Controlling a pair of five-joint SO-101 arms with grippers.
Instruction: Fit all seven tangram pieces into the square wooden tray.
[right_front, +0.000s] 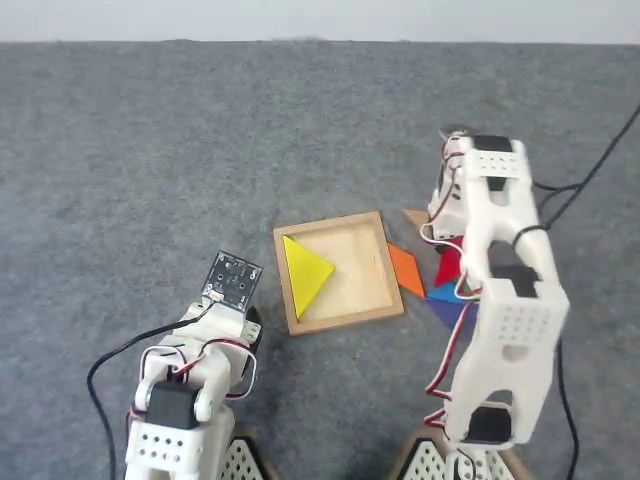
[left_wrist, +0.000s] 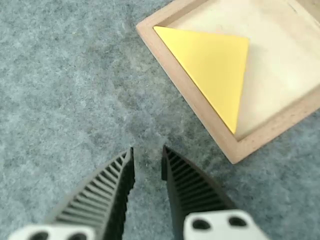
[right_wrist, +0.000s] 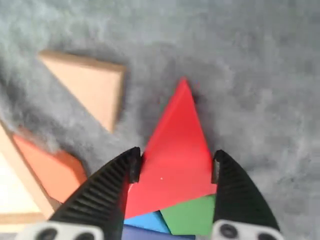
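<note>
The red triangle (right_wrist: 172, 160) lies flat on the grey worktop (right_front: 150, 150), outside the tray and among the loose pieces on the right arm's side. Its sharp tip points straight ahead of the right end effector (right_wrist: 175, 155), so its long axis runs in line with the two fingers. They are closed on it, one at each long edge. I judge this a grip, not a straddle ready to close.

Around the red triangle sit a green piece (right_wrist: 187, 215) and a blue piece (right_wrist: 142, 220) touching its base, a purple piece (right_front: 450, 312) beyond them, an orange piece (right_wrist: 50, 167) just beside the tray's rim, and a pale wood-coloured triangle (right_wrist: 87, 87) a little apart.

The square wooden tray (right_front: 345, 318) holds one piece only, the yellow triangle (right_front: 303, 272). Its long side lies along the rim nearest the left arm and its square corner points at the tray's middle. So one piece is in and six are left — the job has barely started.

The left end effector (left_wrist: 147, 150) hangs over bare worktop near the tray's corner, holding nothing, with only a narrow gap between its fingers.
</note>
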